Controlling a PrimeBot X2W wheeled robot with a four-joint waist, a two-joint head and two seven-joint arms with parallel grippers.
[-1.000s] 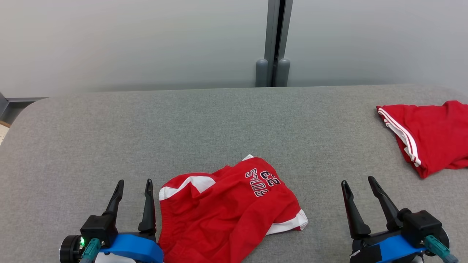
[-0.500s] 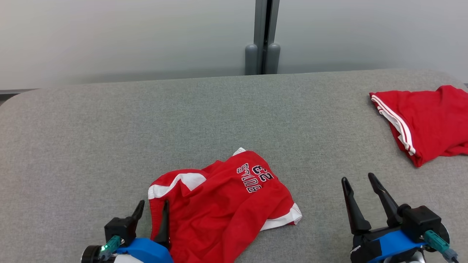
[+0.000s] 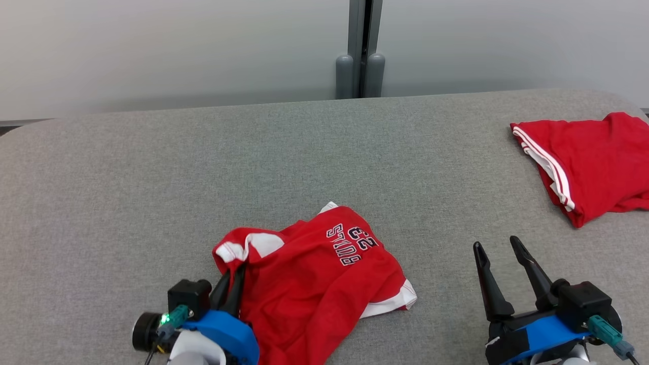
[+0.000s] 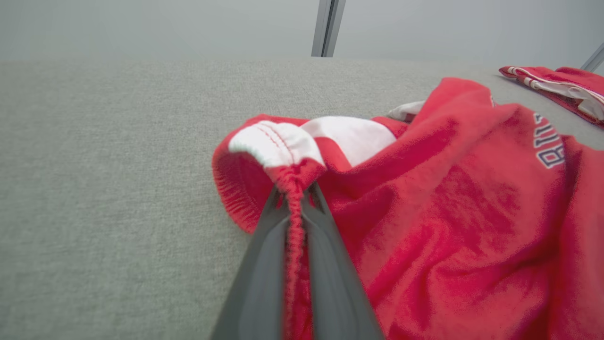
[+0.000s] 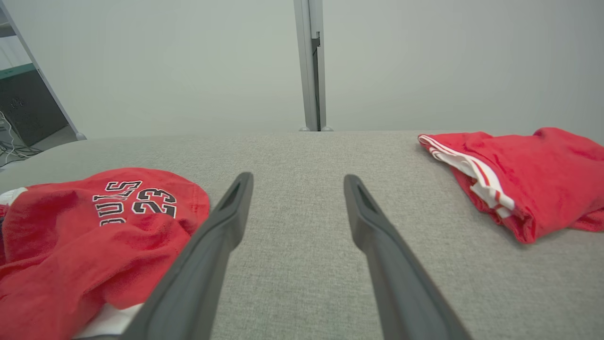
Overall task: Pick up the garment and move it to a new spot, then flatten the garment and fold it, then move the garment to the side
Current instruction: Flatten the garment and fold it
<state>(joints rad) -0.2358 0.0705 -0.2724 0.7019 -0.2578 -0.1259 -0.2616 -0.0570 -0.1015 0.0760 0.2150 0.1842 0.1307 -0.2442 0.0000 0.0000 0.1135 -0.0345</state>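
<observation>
Garment: the crumpled red cloth garment with white panels (image 3: 314, 274), lower centre of the head view, is soft and matt; its waistband is ribbed and gathered, and the white trim shows stitching.
Worktop: the grey cloth-covered worktop (image 3: 127, 192) is matt, woven, with a fine rough grain.
Left claw: the left claw (image 4: 292, 193) has dark, smooth, matt fingers that look like plastic.
Right claw: the right claw (image 3: 496, 244) has the same dark, smooth finish.
Second garment: the red cloth garment with white stripes (image 3: 598, 162), upper right, is matt and soft.
Wall: the pale grey wall (image 3: 152, 45) is smooth and matt.
Post: the grey upright post (image 3: 361, 40), top centre, is smooth with a dull, metal-like sheen.
</observation>
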